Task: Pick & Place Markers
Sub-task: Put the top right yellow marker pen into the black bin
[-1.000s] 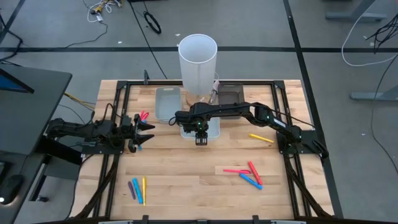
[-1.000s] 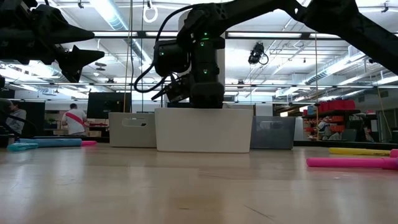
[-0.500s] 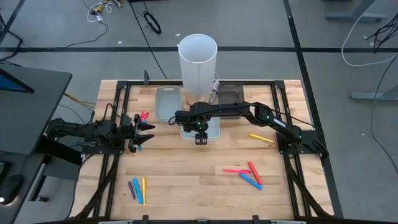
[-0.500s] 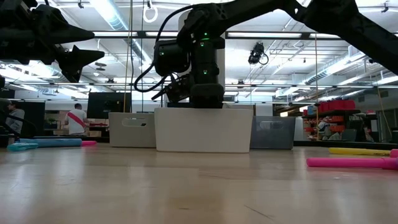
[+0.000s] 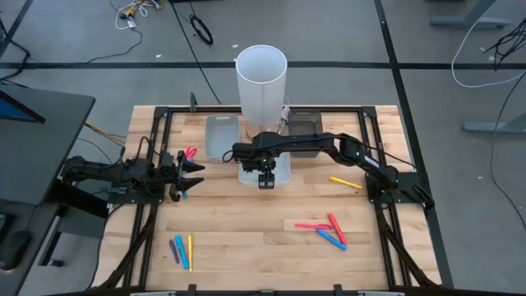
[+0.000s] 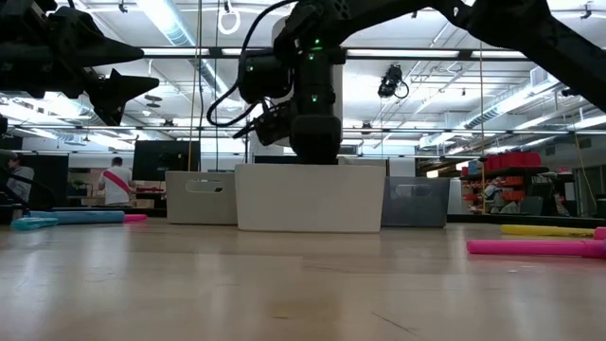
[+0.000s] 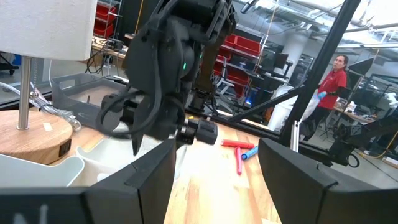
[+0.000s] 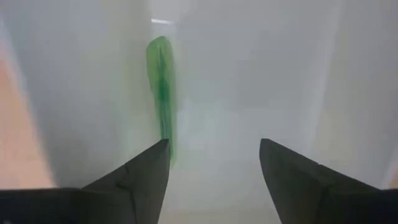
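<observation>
No readable writing anywhere. Right gripper hangs over the white tray — fingers apart, green marker lying below; left gripper open, near the table's left edge.

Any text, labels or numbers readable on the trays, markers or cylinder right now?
None can be read.
Label on the grey tray: a pale patch, too blurred to read.
Small tags on the cylinder's wooden base: no legible print.
Markers and white tray: no markings visible.
</observation>
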Robot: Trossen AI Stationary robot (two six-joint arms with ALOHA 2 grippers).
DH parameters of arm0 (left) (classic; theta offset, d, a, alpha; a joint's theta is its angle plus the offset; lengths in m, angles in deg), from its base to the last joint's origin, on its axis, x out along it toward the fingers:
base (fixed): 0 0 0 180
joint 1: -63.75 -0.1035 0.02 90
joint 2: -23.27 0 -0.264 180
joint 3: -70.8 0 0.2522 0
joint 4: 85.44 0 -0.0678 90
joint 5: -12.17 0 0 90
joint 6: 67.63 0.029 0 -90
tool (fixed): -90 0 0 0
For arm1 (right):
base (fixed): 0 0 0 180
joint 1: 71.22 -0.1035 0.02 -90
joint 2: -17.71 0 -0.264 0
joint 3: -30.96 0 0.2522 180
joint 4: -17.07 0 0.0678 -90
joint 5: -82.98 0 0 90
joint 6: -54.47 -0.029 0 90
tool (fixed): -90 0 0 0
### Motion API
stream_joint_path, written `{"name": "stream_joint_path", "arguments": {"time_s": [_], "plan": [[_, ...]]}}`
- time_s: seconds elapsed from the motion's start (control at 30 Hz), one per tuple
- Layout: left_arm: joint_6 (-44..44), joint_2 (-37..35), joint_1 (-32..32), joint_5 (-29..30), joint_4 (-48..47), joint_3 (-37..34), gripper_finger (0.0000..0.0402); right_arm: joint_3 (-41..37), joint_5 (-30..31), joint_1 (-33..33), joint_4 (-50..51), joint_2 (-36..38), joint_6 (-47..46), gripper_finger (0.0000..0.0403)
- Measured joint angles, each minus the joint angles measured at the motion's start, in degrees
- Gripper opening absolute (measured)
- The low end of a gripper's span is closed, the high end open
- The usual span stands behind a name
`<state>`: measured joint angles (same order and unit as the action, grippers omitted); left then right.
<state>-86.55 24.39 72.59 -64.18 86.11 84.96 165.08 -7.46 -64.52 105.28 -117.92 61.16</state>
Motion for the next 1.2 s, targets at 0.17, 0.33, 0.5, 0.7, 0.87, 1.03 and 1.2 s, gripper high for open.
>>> {"name": "stream_joint_path", "arguments": {"time_s": [0.17, 0.33, 0.5, 0.7, 0.87, 1.03, 1.2], "plan": [[0.00, -0.02, 0.01, 0.00, 0.02, -0.02, 0.0234, 0.00, 0.00, 0.00, -0.13, 3.18, -0.23, 0.0249], [-0.01, -0.02, 0.01, 0.00, 0.02, -0.01, 0.0234, 0.00, 0.00, 0.00, -0.13, 6.45, -2.80, 0.0249], [0.00, -0.01, 0.00, 0.00, 0.02, -0.01, 0.0234, 0.00, -0.01, 0.00, 0.74, 9.00, -5.58, 0.0249], [-0.02, -0.02, -0.01, 0.00, 0.02, 0.01, 0.0234, 0.00, -0.02, 0.00, 3.89, 11.89, -10.04, 0.0249], [-0.01, -0.02, 0.00, 0.00, 0.02, 0.01, 0.0234, 0.02, -0.50, -0.34, 6.88, 14.26, -12.45, 0.0249], [-0.01, 0.00, 0.00, 0.00, 0.01, 0.00, 0.0234, 0.02, -0.67, -1.67, 9.14, 15.73, -13.72, 0.0249], [0.00, -0.02, -0.01, 0.00, 0.02, 0.01, 0.0234, 0.02, -0.68, -2.91, 8.67, 17.44, -17.66, 0.0249]]}}
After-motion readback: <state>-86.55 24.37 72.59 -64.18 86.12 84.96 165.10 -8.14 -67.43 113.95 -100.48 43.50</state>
